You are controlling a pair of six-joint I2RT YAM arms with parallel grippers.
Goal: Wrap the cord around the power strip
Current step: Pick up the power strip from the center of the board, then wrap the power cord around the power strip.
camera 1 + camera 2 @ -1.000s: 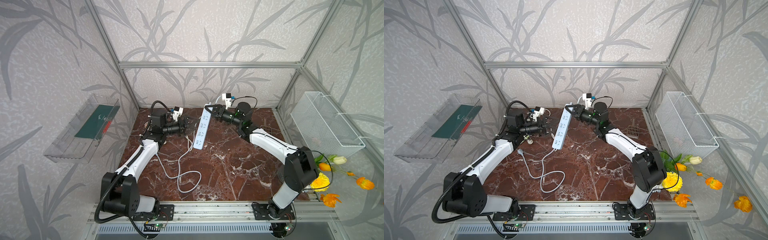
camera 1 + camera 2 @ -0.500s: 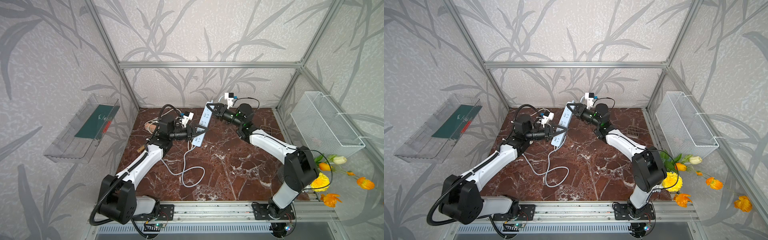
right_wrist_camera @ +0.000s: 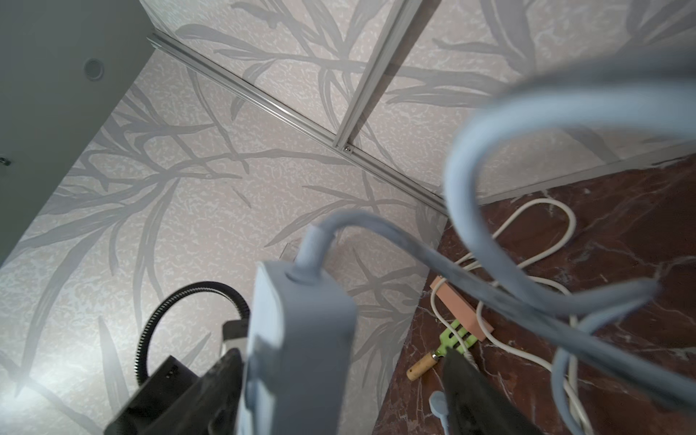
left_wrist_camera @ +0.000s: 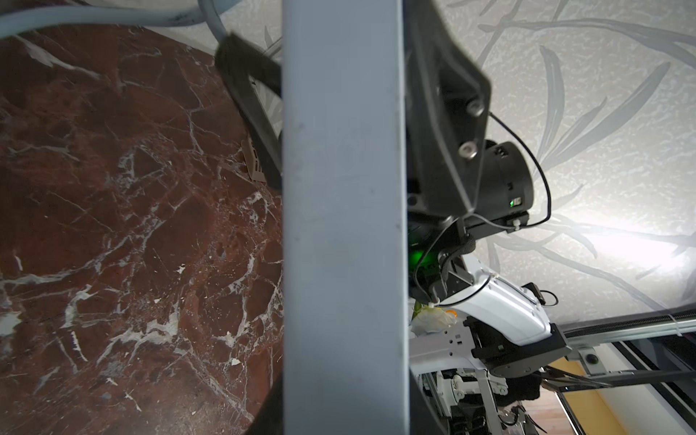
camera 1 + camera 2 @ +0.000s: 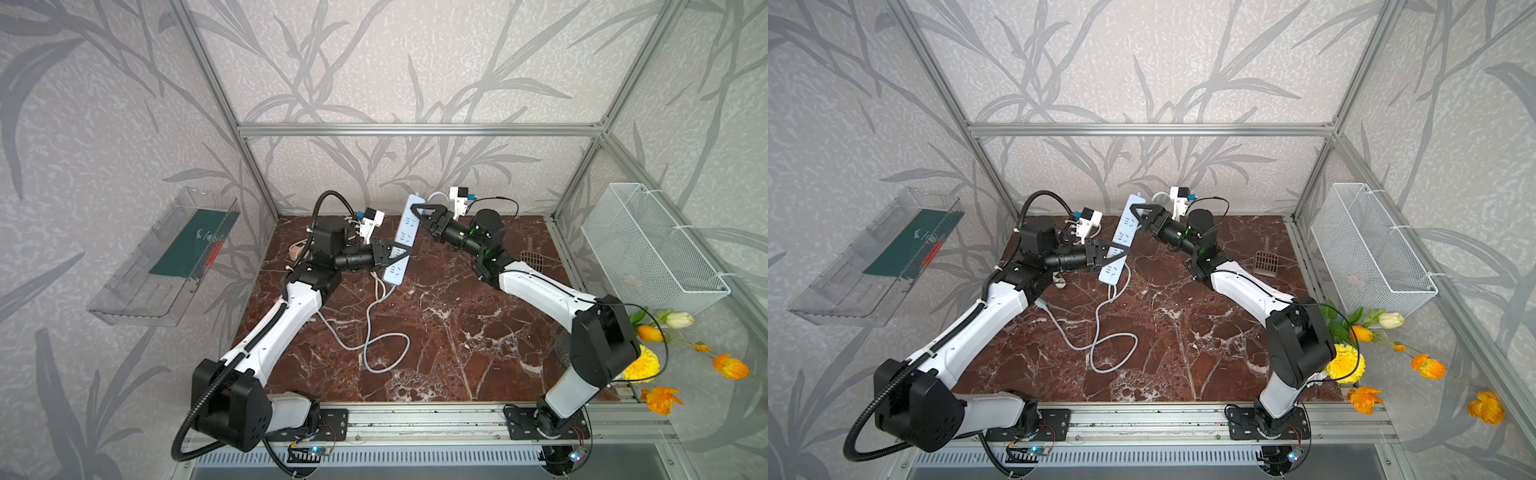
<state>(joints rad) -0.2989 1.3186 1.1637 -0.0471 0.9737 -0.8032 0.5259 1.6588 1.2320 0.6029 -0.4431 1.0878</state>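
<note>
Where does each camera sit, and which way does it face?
Top views: high in front, looking down at the table; both arms show, left pincer shut on the power strip, right pincer open around its far end.
Left wrist: on the left arm, looking along the strip at the right arm; own fingers barely show.
Right wrist: on the right arm, facing the cord leaving the strip; own fingers show.
All share the strip.

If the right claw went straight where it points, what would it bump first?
Probably the power strip: its cord end sits between the open jaws of the right gripper.
</note>
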